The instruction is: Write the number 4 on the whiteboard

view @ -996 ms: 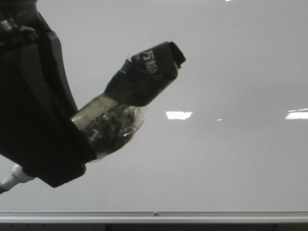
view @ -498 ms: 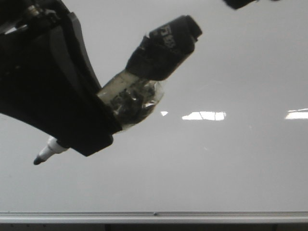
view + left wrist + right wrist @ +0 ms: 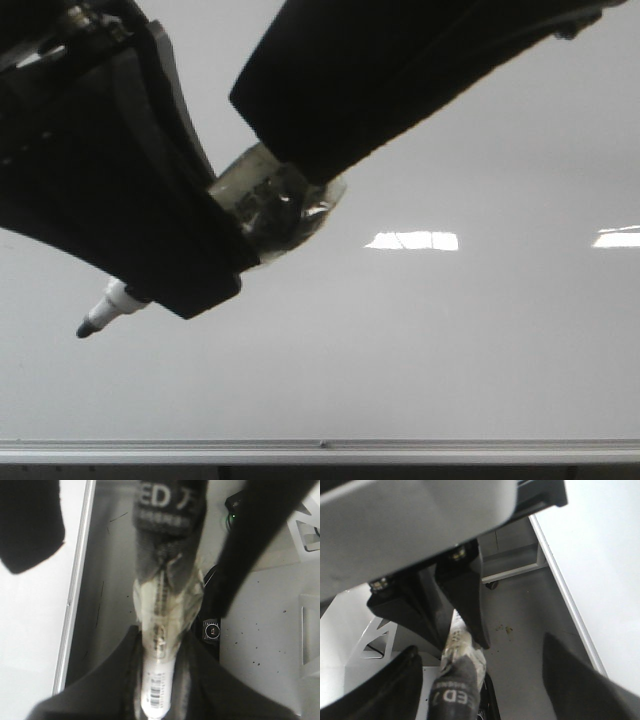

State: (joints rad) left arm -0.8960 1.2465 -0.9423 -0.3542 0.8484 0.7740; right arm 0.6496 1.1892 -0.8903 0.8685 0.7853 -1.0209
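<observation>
We hold a marker pen (image 3: 108, 308) in our left gripper (image 3: 157, 680), its fingers clamped on the barrel, which is wrapped in clear tape; the dark tip points toward the left edge of the whiteboard (image 3: 480, 340), and from the front view we cannot tell if it touches the surface. Our right gripper (image 3: 480, 680) has its fingers spread apart on either side of the marker's black rear cap (image 3: 455, 692), not closed on it as far as the right wrist view shows. No number 4 is visible; the board looks bare, with only bright light reflections (image 3: 412, 241) on its glossy face. We judge the marker light and stiff, its smooth barrel slippery were it not taped, and best gripped at mid-barrel as it is now. The board is hard and slick, so the tip should glide with gentle pressure. A silver rail (image 3: 320, 450) marks the board's lower edge; there is open board toward the right edge and above the rail for writing.
</observation>
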